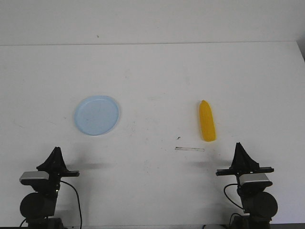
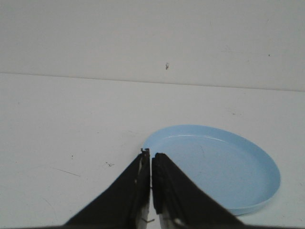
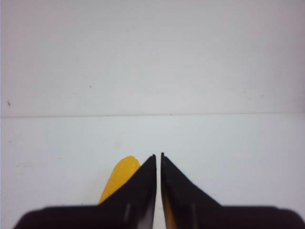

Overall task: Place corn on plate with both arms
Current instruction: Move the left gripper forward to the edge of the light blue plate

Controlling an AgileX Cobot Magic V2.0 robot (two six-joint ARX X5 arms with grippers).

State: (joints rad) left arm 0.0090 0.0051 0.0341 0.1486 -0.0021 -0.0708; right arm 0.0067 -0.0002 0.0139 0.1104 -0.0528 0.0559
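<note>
The yellow corn (image 1: 207, 121) lies on the white table right of centre, its tapered tip pointing away from me. The pale blue plate (image 1: 96, 115) sits left of centre, empty. My left gripper (image 1: 56, 150) is shut and empty near the table's front edge, just short of the plate, whose rim shows beyond its tips in the left wrist view (image 2: 214, 167). My right gripper (image 1: 238, 146) is shut and empty near the front edge, a little right of the corn. In the right wrist view the corn (image 3: 121, 179) is partly hidden behind the shut gripper (image 3: 158, 155).
A thin pale strip (image 1: 189, 149) and a small dark speck (image 1: 178, 138) lie on the table in front of the corn. The table's far edge (image 1: 152, 44) meets a plain white wall.
</note>
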